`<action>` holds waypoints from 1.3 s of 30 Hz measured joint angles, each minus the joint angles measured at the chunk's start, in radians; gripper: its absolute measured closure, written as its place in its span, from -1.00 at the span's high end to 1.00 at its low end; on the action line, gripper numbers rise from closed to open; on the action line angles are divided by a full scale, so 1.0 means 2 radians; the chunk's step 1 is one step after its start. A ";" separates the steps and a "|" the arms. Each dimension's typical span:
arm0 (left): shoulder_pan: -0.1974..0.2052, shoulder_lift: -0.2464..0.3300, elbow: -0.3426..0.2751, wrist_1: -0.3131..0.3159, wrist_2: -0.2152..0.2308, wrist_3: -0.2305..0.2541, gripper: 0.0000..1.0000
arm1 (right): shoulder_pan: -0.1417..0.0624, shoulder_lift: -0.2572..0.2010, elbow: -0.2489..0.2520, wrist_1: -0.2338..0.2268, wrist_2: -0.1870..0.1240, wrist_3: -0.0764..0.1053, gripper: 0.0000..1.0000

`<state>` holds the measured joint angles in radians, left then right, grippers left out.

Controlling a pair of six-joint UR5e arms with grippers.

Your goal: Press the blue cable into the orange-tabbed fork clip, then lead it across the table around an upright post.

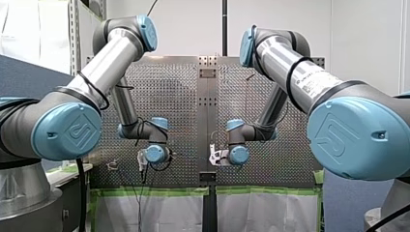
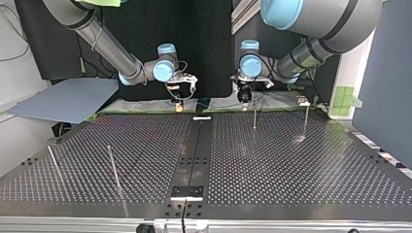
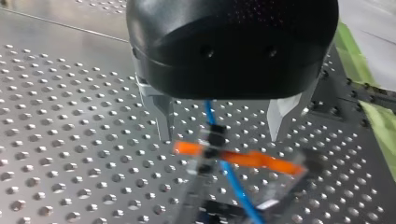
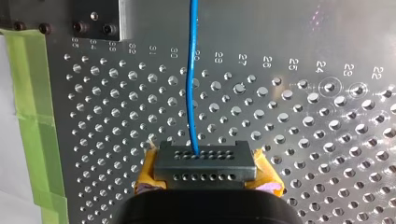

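In the left wrist view my left gripper (image 3: 222, 133) stands open, its metal fingers (image 3: 161, 114) on either side of the blue cable (image 3: 231, 175). Just below the fingertips the cable crosses the orange-tabbed fork clip (image 3: 243, 158), which looks blurred. In the right wrist view my right gripper (image 4: 205, 165), with yellow pads (image 4: 149, 175), is shut on a black block holding the blue cable (image 4: 190, 84), which runs straight ahead over the perforated table (image 4: 303, 121). In the top view my left gripper (image 2: 244, 98) hangs at the table's far edge, my right gripper (image 2: 179, 101) to its left.
Two upright posts (image 2: 254, 116) (image 2: 306, 119) stand near my left gripper in the top view, and two longer posts (image 2: 114, 167) (image 2: 53, 162) at that view's near left. A grey board (image 2: 68, 99) lies off the table's far left corner. Green tape (image 4: 32, 107) lines the table edge.
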<state>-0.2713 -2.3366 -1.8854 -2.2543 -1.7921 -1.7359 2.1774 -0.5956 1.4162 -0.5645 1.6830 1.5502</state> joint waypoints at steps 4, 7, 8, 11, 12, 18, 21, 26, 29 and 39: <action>-0.003 -0.016 0.006 0.006 -0.010 0.013 1.00 | 0.000 -0.003 0.000 0.009 0.002 -0.001 -1.00; -0.004 -0.023 0.014 0.011 -0.017 0.014 1.00 | 0.000 -0.008 0.000 0.013 0.004 -0.002 -1.00; -0.004 -0.023 0.017 0.010 -0.019 0.014 1.00 | 0.000 -0.010 0.000 0.014 0.004 -0.002 -1.00; -0.004 -0.025 0.027 0.005 -0.024 0.014 1.00 | -0.001 -0.021 0.000 0.017 0.005 -0.003 -1.00; -0.004 -0.025 0.030 0.003 -0.026 0.015 1.00 | -0.002 -0.024 0.000 0.019 0.005 -0.003 -1.00; -0.004 -0.025 0.033 0.001 -0.030 0.018 1.00 | -0.009 -0.055 0.000 0.030 0.006 -0.003 -1.00; -0.004 -0.025 0.033 0.001 -0.031 0.019 1.00 | -0.012 -0.070 0.000 0.037 0.006 -0.003 -1.00; -0.004 -0.025 0.033 0.000 -0.031 0.021 1.00 | -0.015 -0.094 0.000 0.045 0.006 -0.003 -1.00; -0.004 -0.025 0.033 0.000 -0.031 0.022 1.00 | -0.017 -0.106 0.000 0.050 0.007 -0.002 -1.00; -0.004 -0.025 0.033 -0.004 -0.031 0.024 1.00 | -0.022 -0.151 0.000 0.053 0.016 0.003 -1.00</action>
<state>-0.2796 -2.3871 -1.8189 -2.2614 -1.8539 -1.6882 2.1327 -0.8973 1.4170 -0.4581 1.7155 1.5570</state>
